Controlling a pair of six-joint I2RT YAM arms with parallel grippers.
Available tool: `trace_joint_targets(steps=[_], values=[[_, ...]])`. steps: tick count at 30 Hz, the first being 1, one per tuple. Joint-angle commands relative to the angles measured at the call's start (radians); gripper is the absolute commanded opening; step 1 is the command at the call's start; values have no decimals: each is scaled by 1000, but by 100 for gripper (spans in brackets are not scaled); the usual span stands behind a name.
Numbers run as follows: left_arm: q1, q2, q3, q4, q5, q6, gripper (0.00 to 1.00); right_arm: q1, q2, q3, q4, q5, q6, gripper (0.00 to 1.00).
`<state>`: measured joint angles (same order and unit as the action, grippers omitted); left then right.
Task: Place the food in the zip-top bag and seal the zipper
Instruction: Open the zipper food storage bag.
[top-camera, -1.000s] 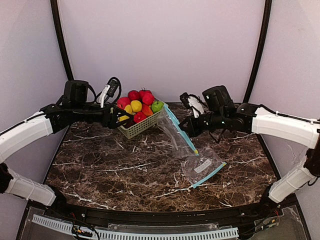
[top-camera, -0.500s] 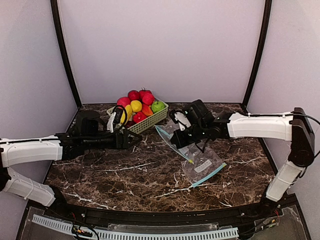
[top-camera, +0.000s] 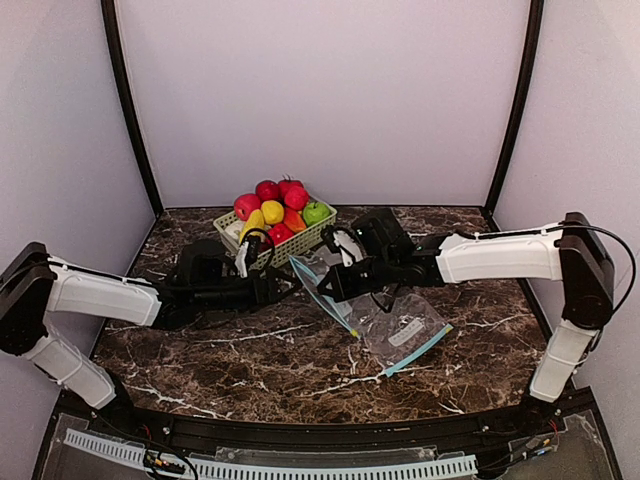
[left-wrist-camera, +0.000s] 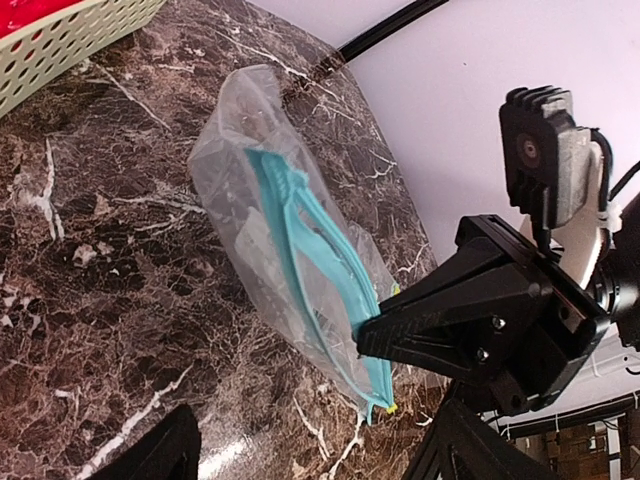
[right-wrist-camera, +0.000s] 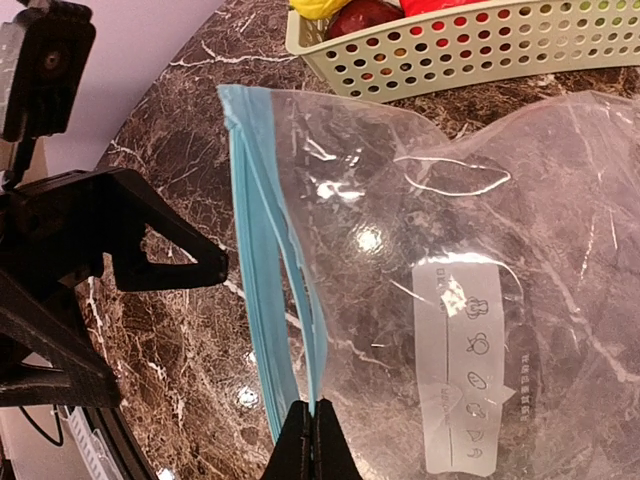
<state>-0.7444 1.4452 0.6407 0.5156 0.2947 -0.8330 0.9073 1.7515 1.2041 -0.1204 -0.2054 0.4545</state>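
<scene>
Top view, food: glossy toy fruits and vegetables, red, yellow, orange and green, sit piled in a pale green slatted basket at the far middle of the marble table. None is in the bag.
Top view, bag: the clear zip-top bag lies right of centre. Its teal zipper strip is lifted toward the left, so the mouth faces the left arm.
Top view, arms: the left gripper and right gripper meet near the basket.
Left wrist view, left claw: its jaws are spread wide and hold nothing. They point at the bag mouth, probably to take the free lip.
Left wrist view, right claw: it is pinched partway along the strip, holding it up.
Right wrist view, right claw: the fingertips are pressed together on 1 teal lip. The other lip bows away, leaving a narrow gap.
Right wrist view, judgement: the mouth needs widening before food goes in.
</scene>
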Motion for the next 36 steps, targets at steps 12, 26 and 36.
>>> trace_joint_targets(steps=[12,26,36], values=[[-9,136,55,126,17,-75,74,30,22,25,54,3,15,0],[-35,173,94,16,-37,-70,28,58,25,52,13,107,-4,0],[-41,128,108,-171,-179,-34,1,88,-14,83,-56,263,-30,0]])
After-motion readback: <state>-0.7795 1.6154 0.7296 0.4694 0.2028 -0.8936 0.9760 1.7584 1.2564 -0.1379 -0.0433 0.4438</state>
